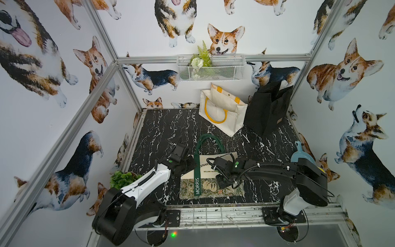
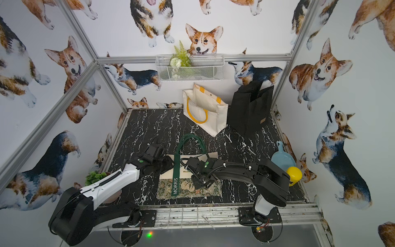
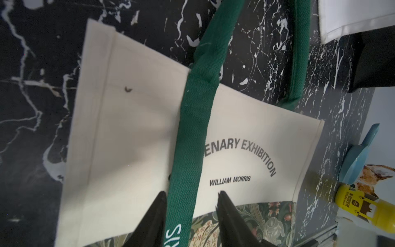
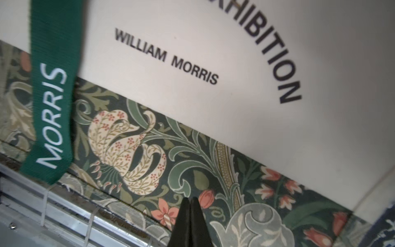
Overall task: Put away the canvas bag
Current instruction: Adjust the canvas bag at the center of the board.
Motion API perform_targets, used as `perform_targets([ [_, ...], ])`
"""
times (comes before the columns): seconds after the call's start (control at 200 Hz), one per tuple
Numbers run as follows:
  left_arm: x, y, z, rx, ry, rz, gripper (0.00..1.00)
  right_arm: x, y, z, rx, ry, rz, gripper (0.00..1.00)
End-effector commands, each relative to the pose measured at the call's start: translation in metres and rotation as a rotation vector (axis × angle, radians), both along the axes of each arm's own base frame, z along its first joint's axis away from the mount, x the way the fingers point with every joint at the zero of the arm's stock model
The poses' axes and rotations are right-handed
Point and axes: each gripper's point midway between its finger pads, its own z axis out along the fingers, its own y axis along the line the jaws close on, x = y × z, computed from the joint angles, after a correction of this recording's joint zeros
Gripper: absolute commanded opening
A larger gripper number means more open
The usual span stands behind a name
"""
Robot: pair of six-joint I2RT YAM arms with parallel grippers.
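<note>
Your William Morris canvas tote bag [image 1: 208,176] lies flat on the black marble desk [image 1: 162,128], near its front edge. Your left gripper [image 3: 192,193] is released, with one jaw on each side of the bag's green strap [image 3: 192,132]. It is hard to say whether either jaw touches the strap. Your right gripper [image 4: 190,201] is clenched on nothing, its tips over the bag's floral band.

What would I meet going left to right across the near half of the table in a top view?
Potted green plant → canvas bag, lying flat → blue dish. Both arms overlap the bag, so they are left out.
</note>
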Motion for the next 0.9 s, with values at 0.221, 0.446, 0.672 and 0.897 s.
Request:
perform_targets([
  [0.221,0.043,-0.018,0.000,0.060,-0.057,-0.035,0.08,-0.006,0.012,-0.017,0.027,0.063,-0.020,0.00],
  [0.446,0.046,-0.017,-0.020,0.111,-0.019,-0.043,0.00,-0.008,0.013,-0.021,0.030,0.072,-0.019,0.00],
  [0.672,0.038,-0.009,-0.033,0.181,0.006,-0.065,0.00,-0.010,0.011,-0.025,0.025,0.082,-0.017,0.00],
  [0.897,0.022,-0.006,-0.040,0.201,0.022,-0.083,0.00,-0.010,0.012,-0.026,0.024,0.084,-0.018,0.00],
])
